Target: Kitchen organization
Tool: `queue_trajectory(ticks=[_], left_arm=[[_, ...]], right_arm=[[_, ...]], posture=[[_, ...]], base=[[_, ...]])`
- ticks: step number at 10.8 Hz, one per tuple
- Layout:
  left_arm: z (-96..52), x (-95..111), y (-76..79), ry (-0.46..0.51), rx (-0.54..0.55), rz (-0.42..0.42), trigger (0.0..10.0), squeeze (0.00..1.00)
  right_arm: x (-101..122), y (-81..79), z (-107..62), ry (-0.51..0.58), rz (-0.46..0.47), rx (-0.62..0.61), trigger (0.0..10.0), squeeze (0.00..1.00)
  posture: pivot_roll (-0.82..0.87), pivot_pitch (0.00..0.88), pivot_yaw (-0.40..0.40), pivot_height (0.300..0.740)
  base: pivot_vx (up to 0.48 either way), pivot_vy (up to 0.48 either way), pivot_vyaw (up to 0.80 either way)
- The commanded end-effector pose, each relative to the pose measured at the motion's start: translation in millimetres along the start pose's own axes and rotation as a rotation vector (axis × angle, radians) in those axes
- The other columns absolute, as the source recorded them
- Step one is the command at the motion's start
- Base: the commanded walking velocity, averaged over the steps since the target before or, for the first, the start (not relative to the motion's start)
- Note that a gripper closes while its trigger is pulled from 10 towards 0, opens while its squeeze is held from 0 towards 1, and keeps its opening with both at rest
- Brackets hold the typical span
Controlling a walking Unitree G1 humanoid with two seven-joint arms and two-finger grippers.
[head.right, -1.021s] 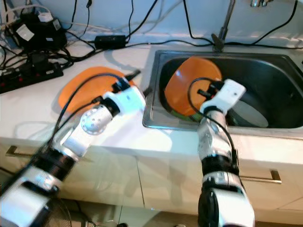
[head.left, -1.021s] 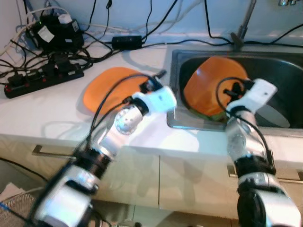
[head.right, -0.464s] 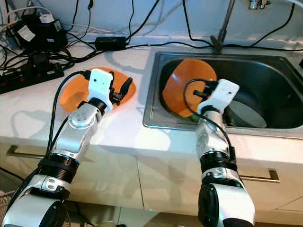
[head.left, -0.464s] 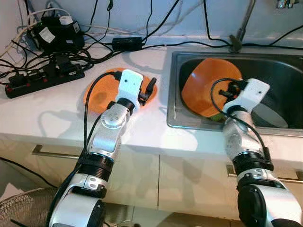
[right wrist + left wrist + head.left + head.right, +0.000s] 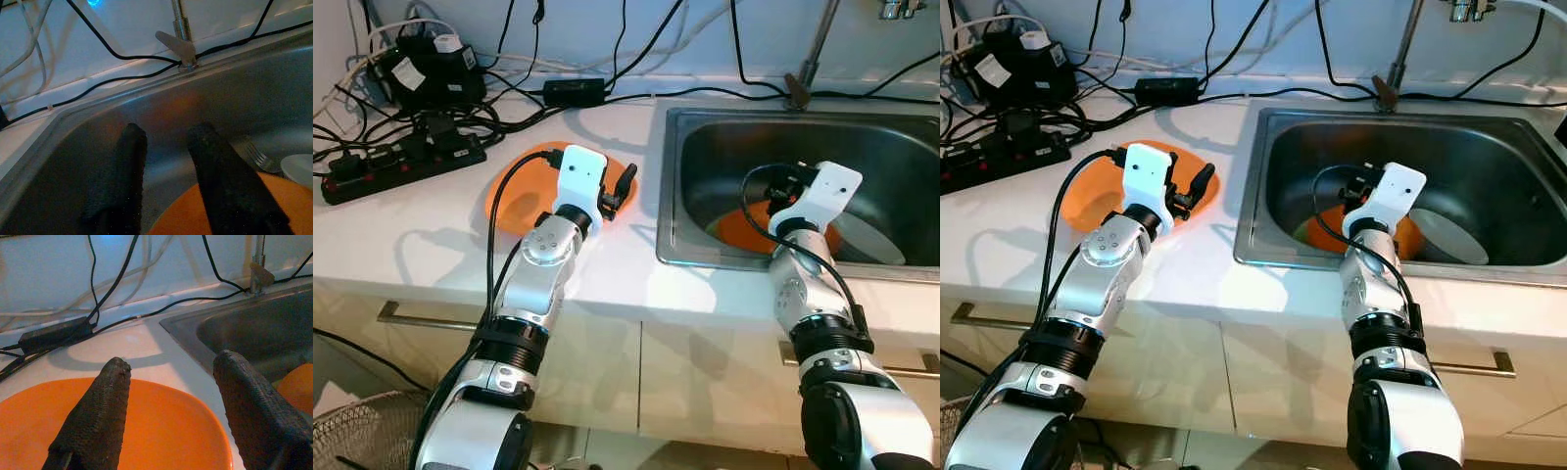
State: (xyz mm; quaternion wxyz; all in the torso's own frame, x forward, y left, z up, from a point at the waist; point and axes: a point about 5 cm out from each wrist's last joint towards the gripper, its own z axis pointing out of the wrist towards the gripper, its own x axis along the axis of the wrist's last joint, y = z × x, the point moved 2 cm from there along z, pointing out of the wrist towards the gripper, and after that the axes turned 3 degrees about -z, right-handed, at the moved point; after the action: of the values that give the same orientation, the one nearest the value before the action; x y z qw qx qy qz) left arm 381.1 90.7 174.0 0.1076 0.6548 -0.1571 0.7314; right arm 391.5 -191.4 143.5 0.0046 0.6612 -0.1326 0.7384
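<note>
An orange plate (image 5: 514,204) lies flat on the white counter, left of the sink. My left gripper (image 5: 171,367) hovers just above its near right rim, open, with nothing between its fingers. A second orange plate (image 5: 744,227) lies low on the bottom of the steel sink (image 5: 671,176), over something green. Above that plate's far edge my right gripper (image 5: 166,132) sits inside the basin, open and holding nothing.
A white dish (image 5: 879,240) and a fork (image 5: 257,154) lie in the sink to the right of the plate. The tap (image 5: 811,61) stands behind the basin. A power strip (image 5: 401,162), adapters and tangled cables crowd the counter's back left.
The sink plate stood upright in my right gripper; it now lies down on the sink bottom and the fingers are off it. My left arm swung onto the counter plate and stays there.
</note>
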Motion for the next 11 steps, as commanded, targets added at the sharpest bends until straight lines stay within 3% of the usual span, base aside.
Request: queue_trajectory(ticks=[1, 2, 4, 6, 7, 9, 11], left_arm=[[-0.1, 3, -1.2, 0.003, -0.008, 0.011, 10.0, 0.0], [-1.5, 5, -3.5, 0.01, -0.012, 0.026, 10.0, 0.0], [-8.9, 6, -9.8, 0.027, -0.018, 0.094, 10.0, 0.0], [-23.3, 9, -14.0, 0.054, -0.053, 0.235, 10.0, 0.0], [-29.6, 9, -14.4, 0.06, -0.079, 0.259, 10.0, 0.0], [-51.5, 8, -14.2, 0.051, -0.204, 0.301, 10.0, 0.0], [-72.0, 7, -15.2, -0.018, -0.354, 0.371, 10.0, 0.0]], right_arm=[[-8, -7.3, -3.0, -0.019, 0.002, 0.019, 10.0, 0.69], [-7, -10.0, -4.3, -0.005, 0.004, 0.026, 10.0, 0.0], [-3, -13.2, -9.8, 0.04, -0.002, 0.03, 10.0, 0.0], [10, -22.9, -23.4, 0.137, -0.086, 0.079, 10.0, 0.0], [15, -28.1, -29.8, 0.165, -0.095, 0.102, 10.0, 0.0], [17, -38.1, -50.4, 0.181, -0.113, 0.151, 10.0, 0.0], [5, -37.9, -61.0, 0.13, -0.098, 0.141, 10.0, 0.0]], posture=[[0.02, 0.0, 0.063, 0.74], [0.02, 0.0, 0.065, 0.74], [0.02, 0.0, 0.067, 0.74], [0.02, 0.023, 0.072, 0.74], [0.02, 0.031, 0.073, 0.74], [0.03, 0.055, 0.072, 0.74], [0.04, 0.065, 0.073, 0.74]], base=[[0.0, 0.0, 0.0], [0.0, 0.0, 0.0], [0.0, 0.0, 0.0], [0.0, 0.0, 0.0], [0.0, 0.0, 0.0], [0.0, 0.0, 0.0], [0.0, 0.0, 0.0]])
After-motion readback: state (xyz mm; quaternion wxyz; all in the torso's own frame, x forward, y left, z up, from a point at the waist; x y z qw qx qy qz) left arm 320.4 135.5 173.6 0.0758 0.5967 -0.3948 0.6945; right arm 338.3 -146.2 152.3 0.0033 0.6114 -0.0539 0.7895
